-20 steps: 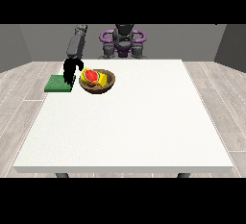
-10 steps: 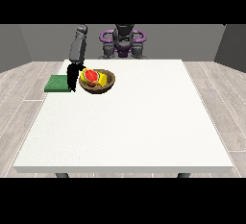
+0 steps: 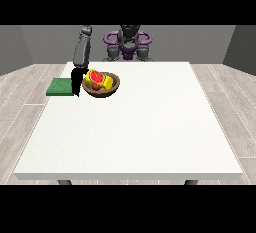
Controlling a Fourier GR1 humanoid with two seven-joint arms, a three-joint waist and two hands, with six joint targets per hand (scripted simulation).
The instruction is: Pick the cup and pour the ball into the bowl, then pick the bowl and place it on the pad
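The bowl sat on the table near its far left corner, just right of the green pad — beside it, not on it. Inside lay something yellow and red, with a small red round thing low at the front that may have been the ball; it was too small to be sure. A separate cup could not be made out: the yellow and red shape in the bowl might have been it, tipped over, but that was only a guess.

The hand at the view's left hung between pad and bowl, close against the bowl's left rim, its black shape pointing down toward the table. Whether its fingers were apart or closed on the rim could not be told, nor whether it touched the bowl at all. The other hand did not show — where it was held, and how, could not be read.

Judging by how things lay, the pouring looked done or nearly so, and the second half was what remained: the bowl had yet to be lifted and set on the pad. That would be a short carry leftward.

The table was large, white and plain, on dark legs. Around it ran a floor of pale grey planks, with flat grey walls behind the robot.
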